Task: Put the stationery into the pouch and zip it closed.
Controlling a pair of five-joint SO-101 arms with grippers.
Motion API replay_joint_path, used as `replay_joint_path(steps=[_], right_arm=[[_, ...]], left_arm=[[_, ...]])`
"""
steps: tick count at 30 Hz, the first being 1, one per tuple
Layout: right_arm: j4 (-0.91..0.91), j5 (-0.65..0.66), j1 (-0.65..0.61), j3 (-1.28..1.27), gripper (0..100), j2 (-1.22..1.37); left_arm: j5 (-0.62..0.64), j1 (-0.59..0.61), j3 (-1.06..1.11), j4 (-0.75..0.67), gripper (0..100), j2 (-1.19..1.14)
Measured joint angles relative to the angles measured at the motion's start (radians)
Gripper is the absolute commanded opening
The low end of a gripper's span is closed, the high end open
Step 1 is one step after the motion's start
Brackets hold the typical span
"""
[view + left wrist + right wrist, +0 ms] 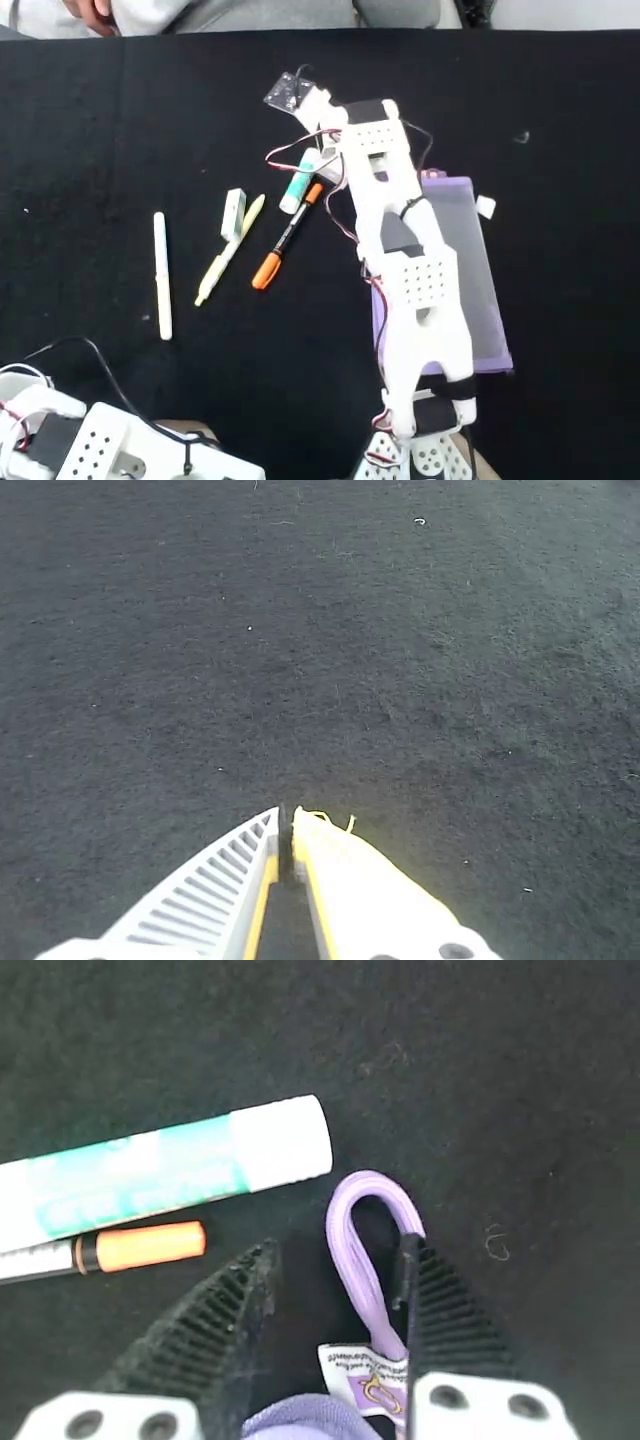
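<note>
A translucent purple pouch lies right of centre, largely under my right arm. Its purple pull loop sits between the fingers of my right gripper, which is open, with the loop close against one finger. The gripper is at the pouch's far left corner. Just beside it lie a green and white glue stick and an orange marker. My left gripper is shut with nothing in it, over bare black cloth.
Left of the marker lie a yellow pen, a white eraser and a white pen. A small white piece sits by the pouch's far right corner. My left arm rests at the near left edge.
</note>
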State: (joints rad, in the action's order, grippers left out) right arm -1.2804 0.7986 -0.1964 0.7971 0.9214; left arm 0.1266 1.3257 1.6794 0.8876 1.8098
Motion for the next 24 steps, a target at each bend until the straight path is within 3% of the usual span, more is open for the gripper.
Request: replay_joint_path(steps=[19, 24], right_arm=[[-0.002, 0.017, 0.008, 0.057, 15.5, 0.117], [-0.002, 0.017, 0.011, 0.060, 2.8, 0.109]], left_arm=[[0.000, 0.000, 0.000, 0.000, 3, 0.000], [0.000, 0.000, 0.000, 0.000, 3, 0.000]])
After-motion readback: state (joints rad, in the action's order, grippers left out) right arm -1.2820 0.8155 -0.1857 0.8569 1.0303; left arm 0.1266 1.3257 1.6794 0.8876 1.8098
